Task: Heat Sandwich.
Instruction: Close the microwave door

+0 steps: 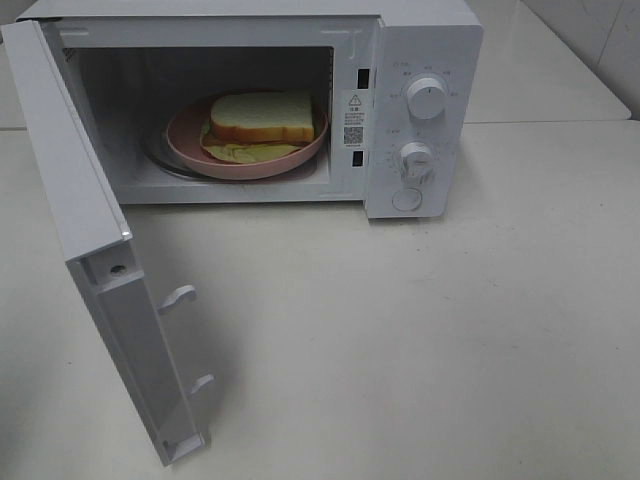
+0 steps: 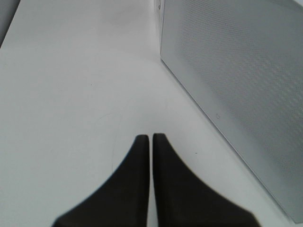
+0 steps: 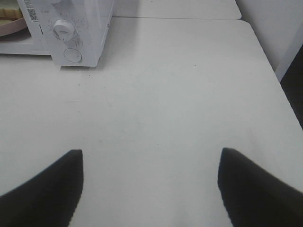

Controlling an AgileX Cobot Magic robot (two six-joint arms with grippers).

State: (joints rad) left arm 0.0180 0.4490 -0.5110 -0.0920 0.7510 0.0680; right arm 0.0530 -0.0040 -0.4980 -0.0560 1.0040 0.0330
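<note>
Sandwich lies on the plate inside the microwave (door open) at the far edge of the bench. Our left gripper is pinched together, empty; our right gripper stands wide.

Sandwich on plate inside microwave

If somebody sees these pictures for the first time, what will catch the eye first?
The white microwave stands at the back of the table, its door wide open. Inside, a sandwich lies on a pink plate. The left claw is shut beside the door; the right claw is open above the table.
</note>
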